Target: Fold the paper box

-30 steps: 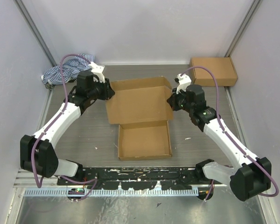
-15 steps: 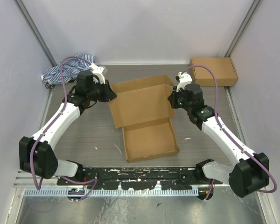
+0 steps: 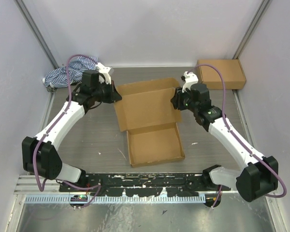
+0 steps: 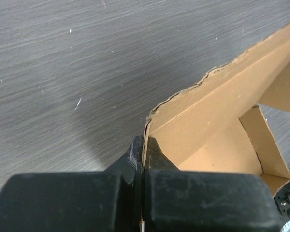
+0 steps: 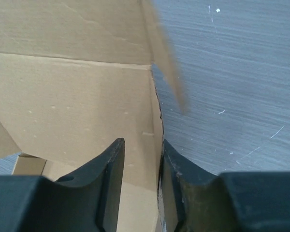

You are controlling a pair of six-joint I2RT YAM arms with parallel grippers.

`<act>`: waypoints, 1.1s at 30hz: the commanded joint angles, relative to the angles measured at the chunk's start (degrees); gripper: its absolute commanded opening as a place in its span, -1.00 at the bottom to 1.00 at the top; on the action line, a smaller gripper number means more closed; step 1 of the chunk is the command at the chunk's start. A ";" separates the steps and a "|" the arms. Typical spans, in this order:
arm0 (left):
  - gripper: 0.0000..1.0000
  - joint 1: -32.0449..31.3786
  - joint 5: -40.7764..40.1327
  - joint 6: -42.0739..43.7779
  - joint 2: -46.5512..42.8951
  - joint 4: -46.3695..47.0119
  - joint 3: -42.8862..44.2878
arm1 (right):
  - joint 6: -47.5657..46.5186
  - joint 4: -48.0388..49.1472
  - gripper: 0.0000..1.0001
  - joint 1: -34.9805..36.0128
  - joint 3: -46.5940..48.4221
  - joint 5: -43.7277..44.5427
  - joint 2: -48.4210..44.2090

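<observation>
Looking down on the paper box (image 3: 154, 145) lying open at the middle of the table (image 3: 96, 140), sitting slightly askew to the table's near edge. Showing a shallow tray toward that near edge and a wide lid panel spreading toward the far edge, with narrow flaps lifting off the table along the lid's sides.

Clamping the left claw (image 3: 115, 95) on the lid's left flap, over the table's left half. Pressing its black fingers (image 4: 157, 154) together in the wrist view, with only the thin cardboard edge squeezed between them, so grasping the box.

Hovering the right claw (image 3: 175, 101) at the lid's right flap, over the table's right half. Standing released, jaws apart and straddling the flap's edge. Showing a clear gap between one finger (image 5: 111, 183) and the inner cardboard face; sitting the other finger close beside the outer edge, touching or not being impossible to tell. Pinching nothing.

Resting a second brown box (image 3: 221, 73), closed and flat, at the table's far right corner, well apart from both claws. Bunching a striped cloth (image 3: 58, 76) at the table's far left corner.
</observation>
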 commanded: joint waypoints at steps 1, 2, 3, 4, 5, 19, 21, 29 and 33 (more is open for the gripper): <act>-1.00 -0.93 0.75 3.45 -2.26 1.13 3.65 | -0.19 -1.10 -0.15 0.33 6.05 0.62 0.52; -1.00 -1.02 0.89 4.19 -3.04 2.37 3.56 | -0.34 -1.84 -0.12 0.34 6.74 1.27 0.56; -1.00 -1.04 1.22 5.05 -3.96 3.44 3.64 | -0.54 -2.50 -0.10 0.32 7.37 1.90 0.63; -1.00 -1.09 1.99 5.99 -4.56 4.38 3.60 | -0.80 -3.22 -0.09 0.26 8.02 2.79 0.81; -1.00 -1.12 2.69 6.92 -5.11 5.14 3.67 | -1.05 -3.96 -0.08 0.32 8.92 3.55 1.02; -0.96 -1.52 11.62 15.33 -10.65 14.04 -1.58 | -4.87 -11.75 -0.13 0.18 18.82 6.68 6.94; -0.96 -1.48 10.99 16.40 -10.11 11.57 0.17 | -4.78 -12.61 -0.13 0.20 19.71 7.51 7.23; -1.00 -2.01 9.78 22.60 -2.72 -3.47 10.67 | -5.21 -14.28 -0.08 0.12 20.03 13.39 7.50; -1.00 -2.13 13.00 25.77 1.45 -9.47 16.41 | -6.84 -14.92 -0.08 -0.08 21.04 13.43 9.06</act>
